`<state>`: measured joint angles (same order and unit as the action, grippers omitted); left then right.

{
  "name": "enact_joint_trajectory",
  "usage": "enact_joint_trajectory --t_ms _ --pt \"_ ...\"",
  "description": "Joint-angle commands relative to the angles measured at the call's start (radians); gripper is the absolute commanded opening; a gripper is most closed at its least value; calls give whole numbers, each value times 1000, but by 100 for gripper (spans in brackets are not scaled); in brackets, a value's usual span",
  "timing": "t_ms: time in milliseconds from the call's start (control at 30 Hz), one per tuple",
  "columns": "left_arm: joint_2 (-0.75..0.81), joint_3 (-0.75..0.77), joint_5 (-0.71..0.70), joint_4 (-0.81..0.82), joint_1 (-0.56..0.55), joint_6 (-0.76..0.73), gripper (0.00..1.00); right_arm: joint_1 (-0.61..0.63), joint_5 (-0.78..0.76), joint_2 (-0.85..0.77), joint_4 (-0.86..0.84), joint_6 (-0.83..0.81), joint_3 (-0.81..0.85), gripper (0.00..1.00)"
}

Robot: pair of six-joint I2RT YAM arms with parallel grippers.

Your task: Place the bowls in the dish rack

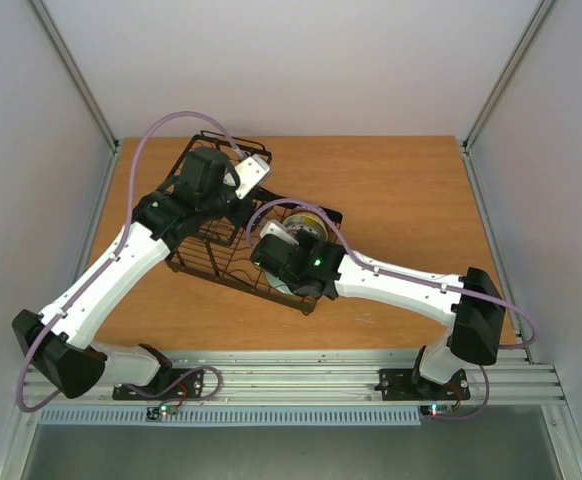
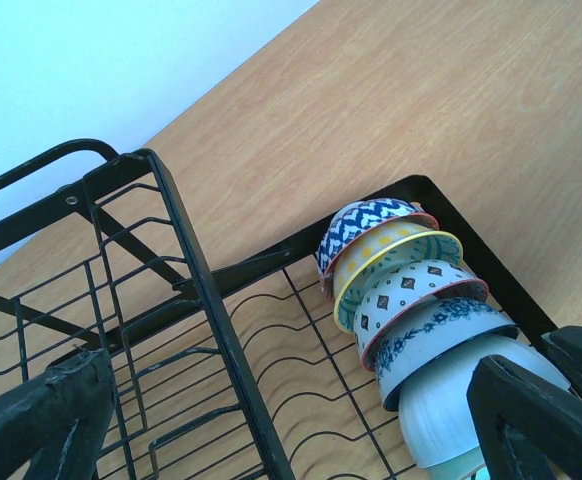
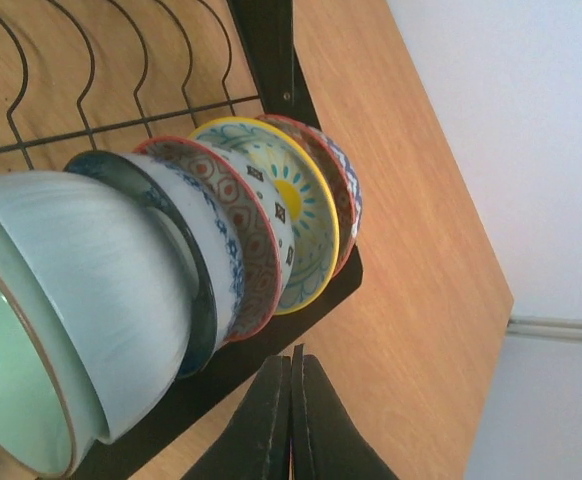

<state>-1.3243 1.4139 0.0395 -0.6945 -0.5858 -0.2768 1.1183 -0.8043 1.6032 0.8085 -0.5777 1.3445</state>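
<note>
The bowls stand on edge in a tight row at 1 end of the dish rack. At least 5 lean rim to rim between the curved wires, from the blue zigzag bowl at the corner to the pale green bowl nearest the cameras. They look like glazed ceramic, so I judge them stiff, fairly weighty for their size, slick and liable to chip if knocked together. The safest hold would be across a rim, 1 finger inside and 1 outside, though the packed row leaves little gap to slip a finger in. The left hand hovers above the rack with its fingers spread wide and nothing between them. The right hand has its fingers pressed together, empty, just outside the rack's black frame bar beside the row. That bar and the taller wire basket section are the edges to mind. The bare tabletop beyond the rack's corner offers open room for drawing away.
</note>
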Motion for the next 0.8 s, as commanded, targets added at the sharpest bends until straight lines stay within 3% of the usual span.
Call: enact_joint_trajectory --t_ms 0,100,133,200,300,533,633,767 --pt "8 18 5 36 -1 8 97 8 -14 -69 9 56 -26 1" --pt "4 14 10 36 -2 7 97 9 -7 -119 18 99 -56 3" --pt "0 13 13 37 -2 7 97 8 -9 -136 23 118 -65 8" --pt "-6 13 27 33 -1 8 97 8 -5 -175 44 165 -81 25" --pt "-15 17 51 23 -2 7 97 8 8 -239 97 257 -104 59" --pt "-35 19 26 26 -2 6 97 4 -13 -415 246 520 -159 96" --pt "-34 20 -12 37 5 12 97 -39 42 -489 297 634 -178 99" --pt "-30 49 100 12 110 71 98 -224 240 -564 346 733 -193 99"
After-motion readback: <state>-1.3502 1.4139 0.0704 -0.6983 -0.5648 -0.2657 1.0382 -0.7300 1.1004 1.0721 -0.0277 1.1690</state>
